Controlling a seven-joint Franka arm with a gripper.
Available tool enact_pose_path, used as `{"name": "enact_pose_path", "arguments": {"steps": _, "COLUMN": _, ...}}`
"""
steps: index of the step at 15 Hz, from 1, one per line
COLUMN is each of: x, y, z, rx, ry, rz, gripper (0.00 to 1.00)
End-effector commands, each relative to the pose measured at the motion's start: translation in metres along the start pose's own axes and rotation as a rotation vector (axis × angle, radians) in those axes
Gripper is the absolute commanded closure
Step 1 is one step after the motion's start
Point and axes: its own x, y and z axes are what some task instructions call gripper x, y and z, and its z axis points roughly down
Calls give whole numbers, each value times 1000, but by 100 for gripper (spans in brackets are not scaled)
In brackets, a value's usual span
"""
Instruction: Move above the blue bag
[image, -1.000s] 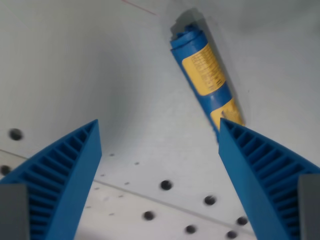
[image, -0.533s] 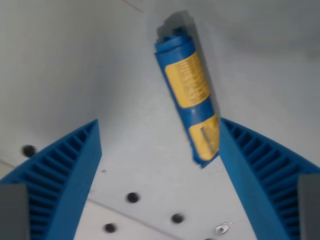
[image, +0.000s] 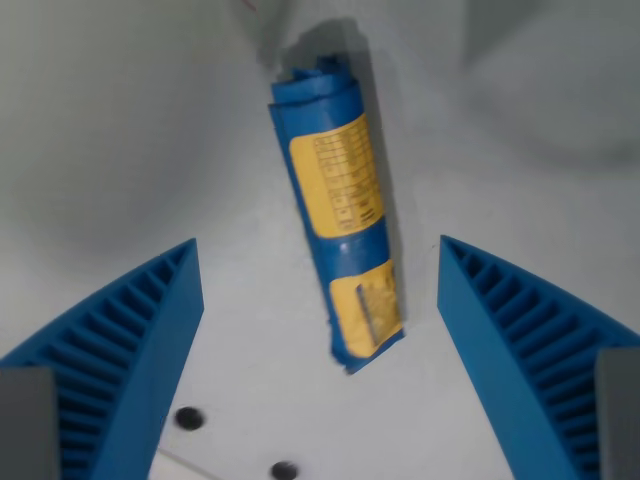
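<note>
A blue bag (image: 335, 210) rolled into a tube, with yellow labels on it, lies on the white table in the middle of the wrist view. It runs from the upper middle down toward the lower middle, slightly tilted. My gripper (image: 318, 260) is open above it, with one blue ribbed finger (image: 120, 360) at the wrist view's left and the other finger (image: 520, 350) at the right. The bag's lower end sits between the two fingers, closer to the right one. Nothing touches the fingers.
The white table surface (image: 120, 130) has small dark holes (image: 187, 417) near the bottom edge of the view. A thin red line shows at the top by the bag's far end.
The whole scene has shifted down and to the left in the view, so the camera has moved toward the bag. The bag now lies between the fingers instead of at the upper right.
</note>
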Motion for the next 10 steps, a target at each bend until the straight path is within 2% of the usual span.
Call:
{"name": "enact_pose_path", "arguments": {"steps": 1, "x": -9, "y": 2, "z": 10, "rx": -101, "ry": 61, "rz": -154, "gripper": 0}}
{"name": "enact_pose_path", "arguments": {"steps": 5, "x": -12, "y": 5, "z": 21, "rx": -106, "ry": 60, "rz": -151, "gripper": 0}}
{"name": "enact_pose_path", "arguments": {"steps": 10, "x": -14, "y": 6, "z": 27, "rx": -102, "ry": 57, "rz": -129, "gripper": 0}}
